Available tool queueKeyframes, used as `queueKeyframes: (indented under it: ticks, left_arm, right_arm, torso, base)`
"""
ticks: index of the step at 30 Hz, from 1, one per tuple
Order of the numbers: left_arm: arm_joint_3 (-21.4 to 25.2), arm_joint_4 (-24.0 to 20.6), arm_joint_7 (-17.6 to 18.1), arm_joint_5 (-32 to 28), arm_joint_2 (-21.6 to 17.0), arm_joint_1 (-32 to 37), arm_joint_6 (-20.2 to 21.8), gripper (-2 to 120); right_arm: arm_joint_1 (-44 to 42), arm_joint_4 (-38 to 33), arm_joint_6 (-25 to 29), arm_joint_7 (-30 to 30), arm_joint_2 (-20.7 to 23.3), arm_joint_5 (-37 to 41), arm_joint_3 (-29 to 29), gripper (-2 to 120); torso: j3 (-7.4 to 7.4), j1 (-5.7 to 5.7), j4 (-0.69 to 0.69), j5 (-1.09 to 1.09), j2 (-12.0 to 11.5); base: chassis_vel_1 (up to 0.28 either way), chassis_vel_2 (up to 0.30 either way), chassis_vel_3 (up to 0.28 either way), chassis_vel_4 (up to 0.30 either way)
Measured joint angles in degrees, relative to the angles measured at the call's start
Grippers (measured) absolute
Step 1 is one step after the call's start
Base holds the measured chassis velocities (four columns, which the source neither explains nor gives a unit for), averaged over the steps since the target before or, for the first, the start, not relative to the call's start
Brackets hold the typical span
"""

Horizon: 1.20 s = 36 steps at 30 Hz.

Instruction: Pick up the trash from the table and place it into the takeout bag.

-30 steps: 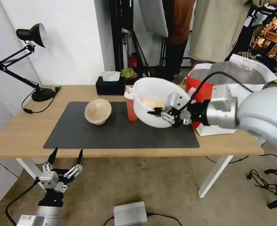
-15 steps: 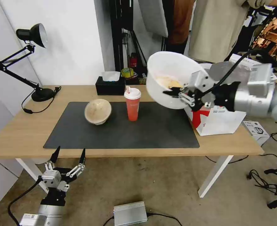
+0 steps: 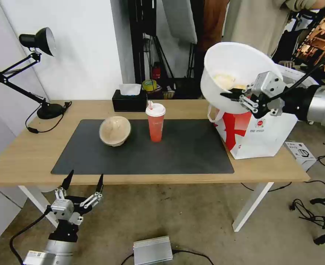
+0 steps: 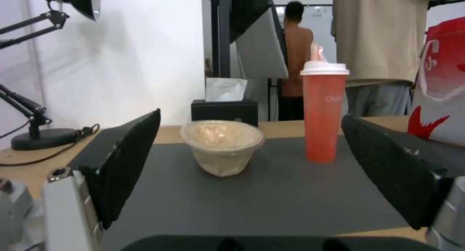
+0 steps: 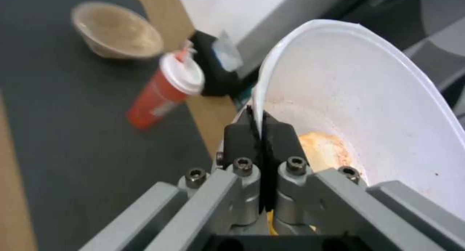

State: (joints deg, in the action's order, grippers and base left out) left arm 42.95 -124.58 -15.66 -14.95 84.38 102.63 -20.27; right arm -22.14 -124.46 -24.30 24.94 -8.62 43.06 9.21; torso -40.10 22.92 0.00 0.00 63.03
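Observation:
My right gripper (image 3: 231,96) (image 5: 258,125) is shut on the rim of the large white bowl (image 3: 231,75) (image 5: 368,109), which holds food scraps and hangs tilted above the red-and-white takeout bag (image 3: 260,129) at the table's right end. A red cup (image 3: 155,122) (image 4: 322,111) (image 5: 165,93) with a white lid and straw stands upright on the dark mat (image 3: 144,149). To its left sits the beige bowl (image 3: 114,130) (image 4: 222,146) (image 5: 116,35). My left gripper (image 3: 82,184) (image 4: 252,164) stands open in front of the table's front edge, facing both.
A black tissue box (image 3: 129,97) stands at the table's back edge and a black desk lamp (image 3: 30,70) at its left end. On the floor lie a grey metal unit (image 3: 153,250), cables and a small carton (image 3: 297,151). People stand behind the table.
My right gripper has lifted the white bowl up and to the right, from beside the cup to above the takeout bag. The left gripper has edged slightly right in front of the table.

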Motion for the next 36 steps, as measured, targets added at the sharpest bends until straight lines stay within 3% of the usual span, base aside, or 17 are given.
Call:
queueKeyframes:
  ticks: [21, 36]
  left_arm:
    - [0.4, -0.5, -0.9, -0.4, 0.0, 0.4, -0.4, 100]
    - [0.1, 0.0, -2.3, -0.3, 0.3, 0.3, -1.0, 100]
  right_arm:
    - [-0.2, 11.0, 4.1, 0.4, -2.8, -10.2, -0.3, 0]
    - [-0.1, 18.5, 6.4, -0.2, -7.3, -18.9, -0.8, 0]
  torso:
    - [0.0, 0.0, 0.0, 0.0, 0.0]
    - [0.0, 0.0, 0.0, 0.0, 0.0]
  base:
    - [0.0, 0.0, 0.0, 0.0]
    - [0.0, 0.0, 0.0, 0.0]
